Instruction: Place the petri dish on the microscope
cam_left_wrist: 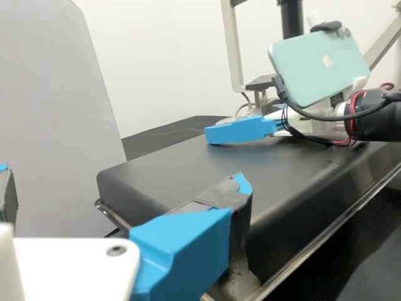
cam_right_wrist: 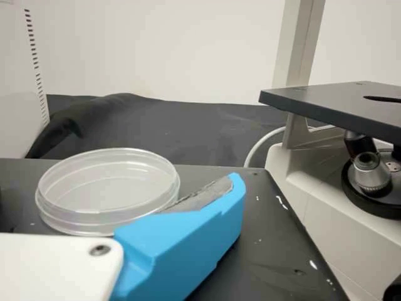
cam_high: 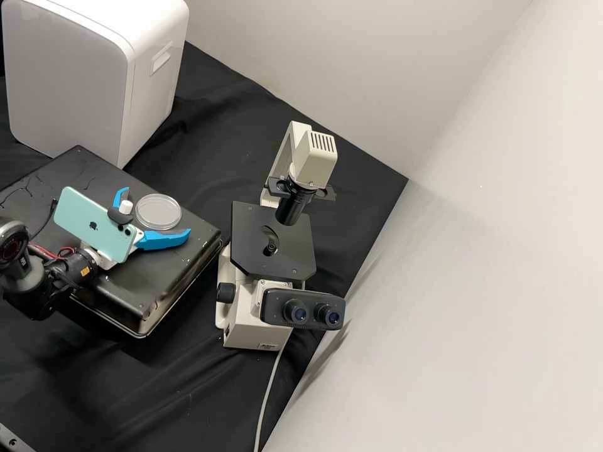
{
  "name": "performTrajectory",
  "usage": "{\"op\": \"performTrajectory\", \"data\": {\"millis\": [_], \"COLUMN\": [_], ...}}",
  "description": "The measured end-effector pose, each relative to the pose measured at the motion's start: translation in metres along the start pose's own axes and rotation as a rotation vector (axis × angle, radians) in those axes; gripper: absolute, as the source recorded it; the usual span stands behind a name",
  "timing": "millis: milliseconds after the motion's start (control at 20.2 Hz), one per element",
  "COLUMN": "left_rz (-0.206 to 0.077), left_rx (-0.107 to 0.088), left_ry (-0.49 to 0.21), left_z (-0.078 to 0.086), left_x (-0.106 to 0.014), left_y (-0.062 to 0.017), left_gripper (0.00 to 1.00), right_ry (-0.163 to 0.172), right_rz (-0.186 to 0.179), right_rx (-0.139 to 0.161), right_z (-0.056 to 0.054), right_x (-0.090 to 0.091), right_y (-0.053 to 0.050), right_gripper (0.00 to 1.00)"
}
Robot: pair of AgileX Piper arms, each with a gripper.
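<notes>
This is a laboratory. An inverted microscope (cam_high: 267,282) with 2 eyepieces (cam_high: 304,311), a flat black stage (cam_high: 273,242) and an objective lens (cam_right_wrist: 369,172) beneath that stage stands on a desk (cam_high: 358,188) draped in black cloth (cam_high: 207,144). Beside it, a clear plastic petri dish (cam_high: 158,211) lies on a flat black case (cam_high: 169,270). A white cabinet (cam_high: 88,69) with a recessed door handle stands at the desk's far corner. Plain white walls (cam_high: 389,56) close the space in.

No words or numbers are legible. The phone (cam_high: 76,216) bears a small dark logo (cam_high: 93,225) on its back; print on the microscope (cam_high: 242,317) base is too small to read.
</notes>
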Motion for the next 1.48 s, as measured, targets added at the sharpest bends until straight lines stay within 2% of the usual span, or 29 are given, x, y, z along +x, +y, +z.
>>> {"op": "performTrajectory", "data": {"millis": [247, 494, 1187, 1236, 1483], "left_rz": [0.0, 0.0, 0.001, 0.001, 0.001], "left_rx": [0.0, 0.0, -0.009, -0.009, -0.015], "left_ry": [0.0, 0.004, 0.014, 0.014, 0.014], "left_z": [0.0, -0.001, -0.003, -0.003, -0.003], "left_x": [0.0, 0.0, 0.0, 0.0, 0.0], "left_y": [0.0, 0.0001, 0.0002, 0.0002, 0.0002], "left_gripper": [1.0, 1.0, 1.0, 1.0, 1.0], "right_ry": [0.001, 0.021, 0.015, 0.015, 0.015], "right_rz": [0.002, 0.031, 0.043, 0.043, 0.043], "right_rx": [-0.005, -0.006, -0.01, -0.01, -0.01], "right_z": [0.001, 0.001, 0.002, 0.002, 0.002], "right_x": [0.005, 0.015, 0.019, 0.019, 0.019], "right_y": [-0.004, -0.005, -0.005, -0.005, -0.005], "right_gripper": [1.0, 1.0, 1.0, 0.0, 0.0]}}
